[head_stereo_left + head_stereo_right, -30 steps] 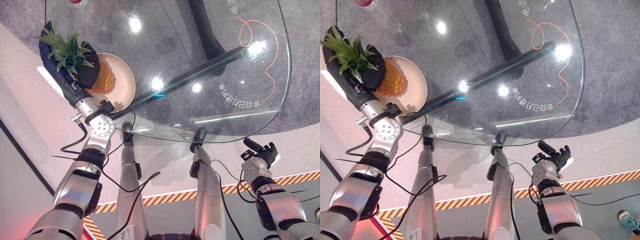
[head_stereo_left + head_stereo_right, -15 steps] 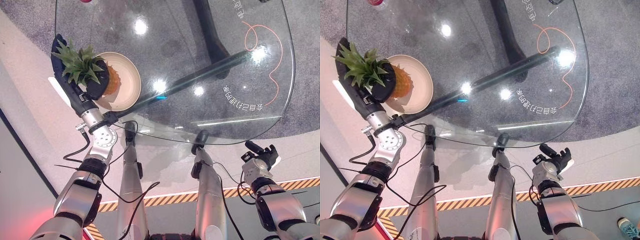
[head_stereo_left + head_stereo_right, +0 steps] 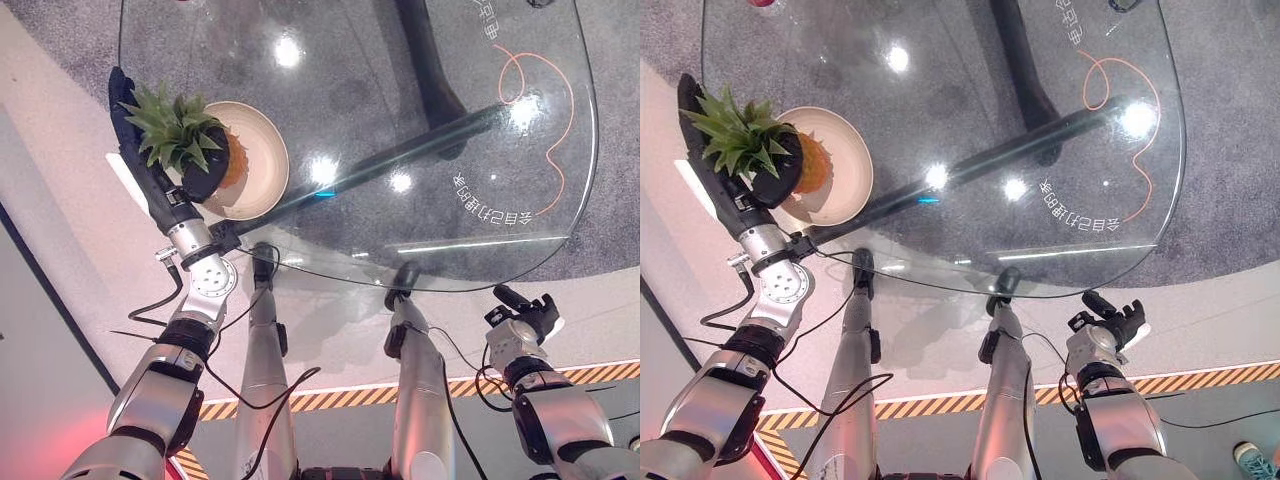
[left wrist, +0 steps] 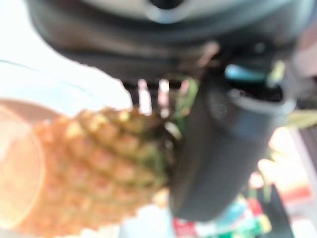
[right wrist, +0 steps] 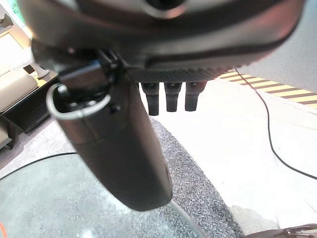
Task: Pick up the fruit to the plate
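Pineapple (image 3: pixel 205 160) sits in the open left hand (image 3: pixel 150 165), whose dark fingers and thumb are spread round the fruit just below its green crown. Its orange body hangs over the near-left part of the cream plate (image 3: pixel 262 165), which rests on the glass table (image 3: pixel 420 120) close to its left edge; whether fruit and plate touch cannot be told. Down by the table's near right corner and close beside it, the right hand (image 3: pixel 1112 325) holds nothing, fingers loosely straight
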Controlling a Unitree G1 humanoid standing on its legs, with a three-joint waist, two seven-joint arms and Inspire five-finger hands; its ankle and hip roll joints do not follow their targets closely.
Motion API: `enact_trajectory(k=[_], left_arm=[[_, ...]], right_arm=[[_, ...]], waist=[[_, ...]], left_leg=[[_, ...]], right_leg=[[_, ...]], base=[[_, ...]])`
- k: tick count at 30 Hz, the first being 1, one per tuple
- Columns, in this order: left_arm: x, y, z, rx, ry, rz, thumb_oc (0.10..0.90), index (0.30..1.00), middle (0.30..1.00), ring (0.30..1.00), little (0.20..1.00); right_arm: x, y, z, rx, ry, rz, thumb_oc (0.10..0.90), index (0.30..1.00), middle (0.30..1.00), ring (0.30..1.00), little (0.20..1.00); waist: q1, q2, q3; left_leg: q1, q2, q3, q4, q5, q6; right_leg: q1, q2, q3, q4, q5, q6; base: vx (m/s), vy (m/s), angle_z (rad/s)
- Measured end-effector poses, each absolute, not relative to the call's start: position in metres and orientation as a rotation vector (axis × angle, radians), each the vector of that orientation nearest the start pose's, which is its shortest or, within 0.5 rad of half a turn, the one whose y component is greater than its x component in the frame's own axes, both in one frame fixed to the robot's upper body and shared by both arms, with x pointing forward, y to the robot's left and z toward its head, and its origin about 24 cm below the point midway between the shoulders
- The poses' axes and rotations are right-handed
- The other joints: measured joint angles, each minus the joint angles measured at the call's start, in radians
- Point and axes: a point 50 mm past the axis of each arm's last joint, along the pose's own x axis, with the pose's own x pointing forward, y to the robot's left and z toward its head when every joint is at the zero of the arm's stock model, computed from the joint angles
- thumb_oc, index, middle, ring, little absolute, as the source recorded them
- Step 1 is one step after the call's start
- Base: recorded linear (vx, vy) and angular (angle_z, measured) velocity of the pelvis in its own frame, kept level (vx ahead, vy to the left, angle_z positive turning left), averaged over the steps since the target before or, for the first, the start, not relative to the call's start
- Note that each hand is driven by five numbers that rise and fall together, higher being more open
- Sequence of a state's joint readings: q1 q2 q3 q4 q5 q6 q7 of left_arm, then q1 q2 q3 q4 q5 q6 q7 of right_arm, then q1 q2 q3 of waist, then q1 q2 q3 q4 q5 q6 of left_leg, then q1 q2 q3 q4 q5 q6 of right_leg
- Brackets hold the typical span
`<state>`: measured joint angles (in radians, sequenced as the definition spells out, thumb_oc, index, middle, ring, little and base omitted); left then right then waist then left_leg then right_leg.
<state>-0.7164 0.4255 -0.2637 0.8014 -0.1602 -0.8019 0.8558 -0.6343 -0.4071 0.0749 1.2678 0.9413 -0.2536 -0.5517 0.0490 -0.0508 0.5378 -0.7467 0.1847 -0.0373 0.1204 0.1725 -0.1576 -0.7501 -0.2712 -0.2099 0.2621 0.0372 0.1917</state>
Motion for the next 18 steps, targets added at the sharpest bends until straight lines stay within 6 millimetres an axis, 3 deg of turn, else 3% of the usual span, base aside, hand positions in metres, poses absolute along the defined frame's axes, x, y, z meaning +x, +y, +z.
enact_trajectory(k=[18], left_arm=[[0.335,0.214,0.139,0.074,-0.718,0.548,0.800,0.900,0.900,0.900,0.900]], right_arm=[[0.294,-0.310,-0.006,0.355,0.369,-1.040,0.800,0.900,0.900,0.900,0.900]], waist=[[0.006,0.019,0.000]], left_leg=[[0.004,-0.016,-0.006,0.006,-0.002,0.003]], right_leg=[[-0.001,-0.021,-0.002,0.030,-0.015,0.003]], base=[[0.00,0.005,0.01]])
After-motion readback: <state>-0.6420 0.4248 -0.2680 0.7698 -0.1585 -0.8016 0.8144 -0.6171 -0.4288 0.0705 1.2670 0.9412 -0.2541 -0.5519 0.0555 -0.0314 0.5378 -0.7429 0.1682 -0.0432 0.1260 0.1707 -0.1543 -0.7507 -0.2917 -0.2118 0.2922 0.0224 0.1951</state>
